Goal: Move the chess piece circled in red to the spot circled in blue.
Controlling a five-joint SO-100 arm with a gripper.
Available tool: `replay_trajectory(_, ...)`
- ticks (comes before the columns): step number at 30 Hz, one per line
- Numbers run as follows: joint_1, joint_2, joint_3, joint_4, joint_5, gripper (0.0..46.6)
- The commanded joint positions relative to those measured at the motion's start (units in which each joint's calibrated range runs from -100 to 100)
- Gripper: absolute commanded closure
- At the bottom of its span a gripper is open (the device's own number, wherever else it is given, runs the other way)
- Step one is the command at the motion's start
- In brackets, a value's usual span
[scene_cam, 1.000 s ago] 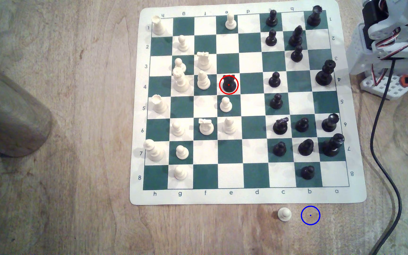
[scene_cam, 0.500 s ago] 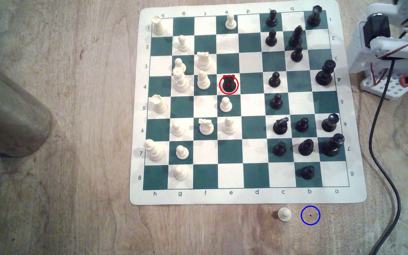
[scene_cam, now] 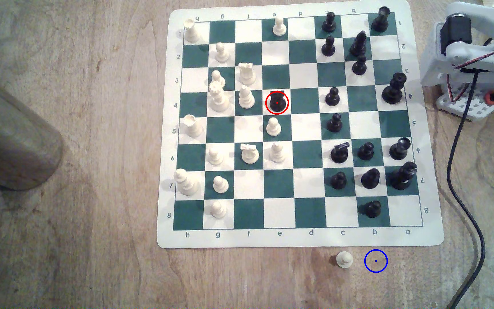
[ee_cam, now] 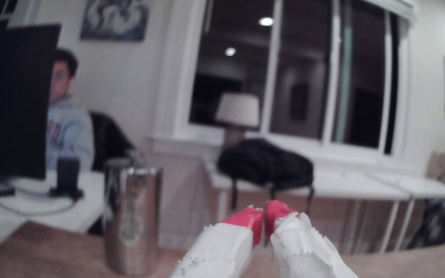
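The chess piece circled in red (scene_cam: 277,102) is a squat black knight standing upright on a white square of row 4, near the middle of the green-and-white board (scene_cam: 308,237). The spot circled in blue (scene_cam: 376,261) is bare wood just below the board's lower edge, toward the exterior view's right. My arm (scene_cam: 474,53) is folded at the exterior view's upper right, off the board and far from both. In the wrist view my gripper (ee_cam: 263,211) points out level across the room, its red-tipped, tape-wrapped fingers (ee_cam: 245,217) pressed together with nothing between them.
A lone white pawn (scene_cam: 344,259) stands on the wood just left of the blue ring. Many white and black pieces crowd the board around the knight. A steel tumbler (scene_cam: 11,133) stands at the exterior view's left. A black cable (scene_cam: 462,190) runs down the right side.
The arm's upper links have swung at the upper right corner. No piece has moved.
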State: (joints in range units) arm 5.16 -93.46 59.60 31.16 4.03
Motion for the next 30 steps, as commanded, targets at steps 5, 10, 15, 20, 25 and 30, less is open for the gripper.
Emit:
replay_trajectory(5,-7.31,13.24,-11.01,18.64,0.78,41.5)
replay_trajectory(10,-10.52,19.27,-16.54,27.08,-3.32,38.0)
replay_trajectory(15,-9.82,22.33,-15.27,26.99,-3.03,37.0)
replay_trajectory(20,-9.89,25.72,-15.09,28.39,-4.25,35.2)
replay_trajectory(25,-9.43,31.50,-16.54,30.35,-6.94,34.0)
replay_trajectory(30,-9.82,37.61,-16.63,26.17,-8.30,29.7)
